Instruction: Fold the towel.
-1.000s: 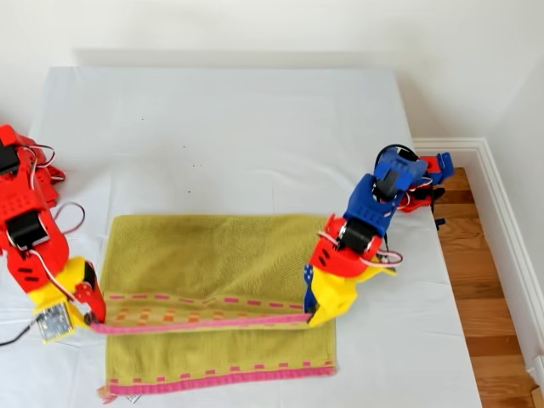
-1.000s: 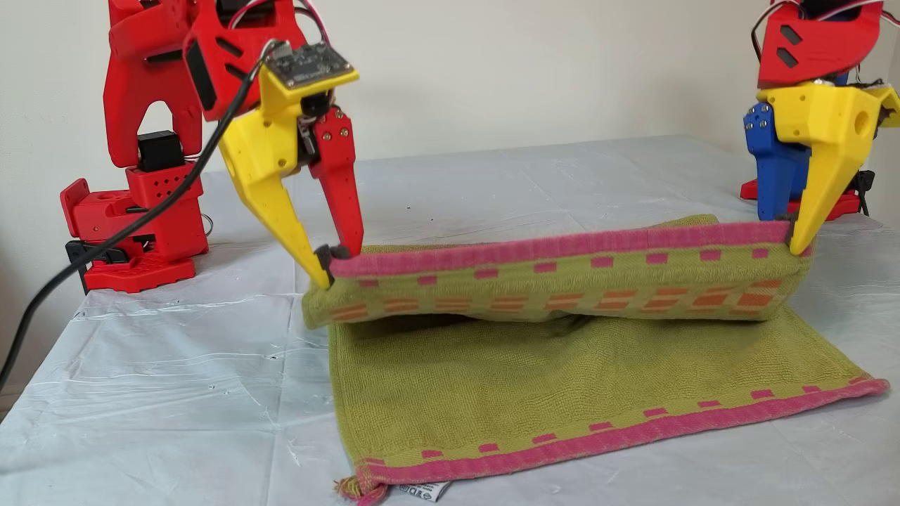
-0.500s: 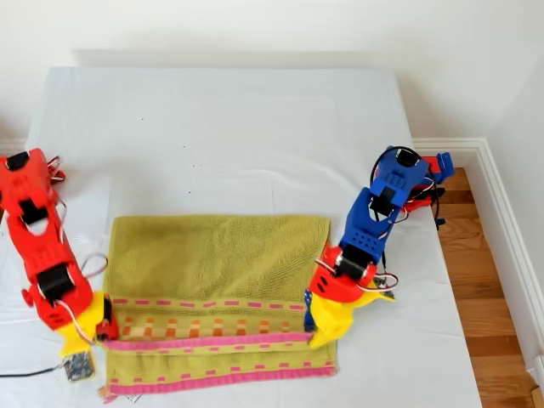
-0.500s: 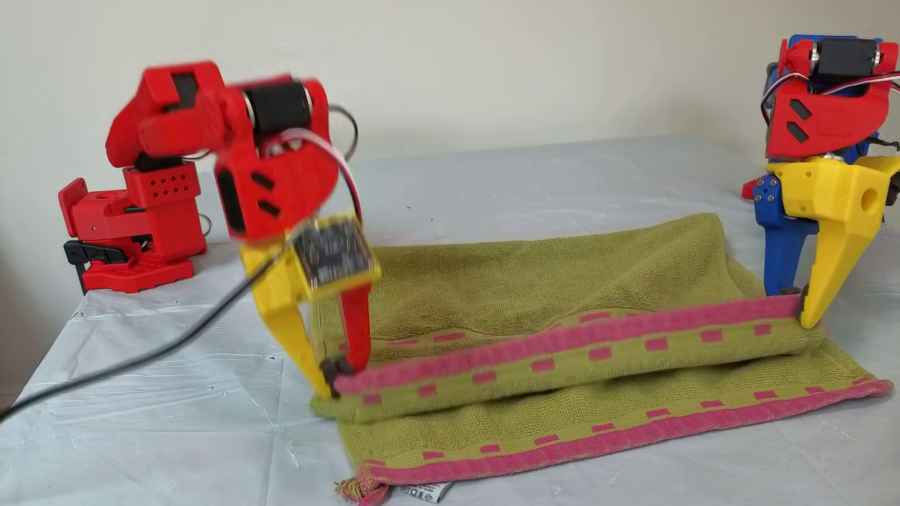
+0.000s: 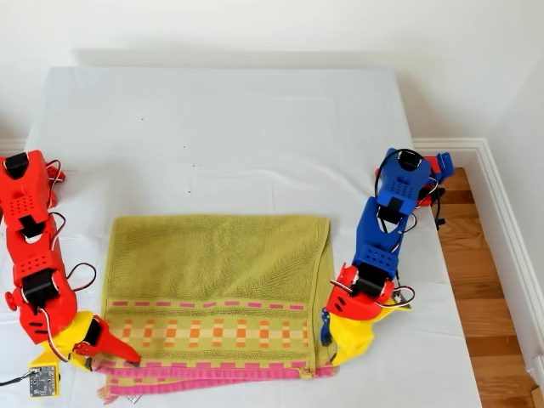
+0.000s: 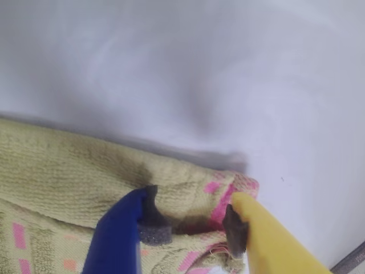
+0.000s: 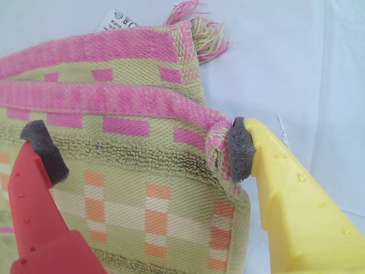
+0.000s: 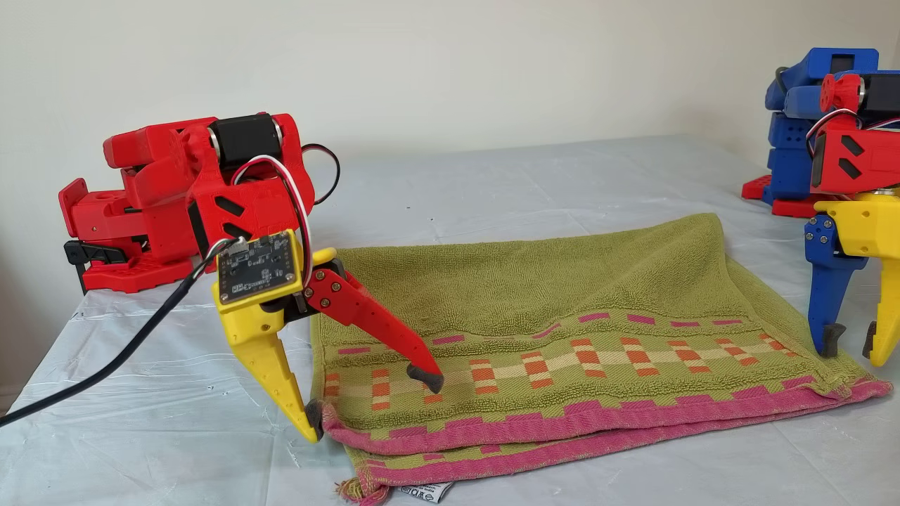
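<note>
Terry cloth, soft and limp, makes up the towel (image 8: pixel 562 337): yellow-green loops, flat-woven pink hems, a band of orange-yellow blocks. It lies doubled on the white-covered tabletop (image 5: pixel 221 127), near the front edge in the exterior view, the upper hem resting almost on the lower one, a frayed tassel and a care tag poking out at the near corner. I judge it light, and it will sag and drag if lifted by one point (so both corners of an edge should be taken together, at the firmer hem). The weave looks grippy enough for foam pads.

At the fold's corner on the exterior view's left, my second gripper (image 7: pixel 142 154) has its red and yellow jaws spread wide, one pad touching the hem, clamping nothing. At the opposite corner, my first gripper (image 6: pixel 191 222) has blue and yellow jaws parted too, straddling the hem corner without pinching it.

Beyond, the folded edge lies smooth toward bare cloth
</note>
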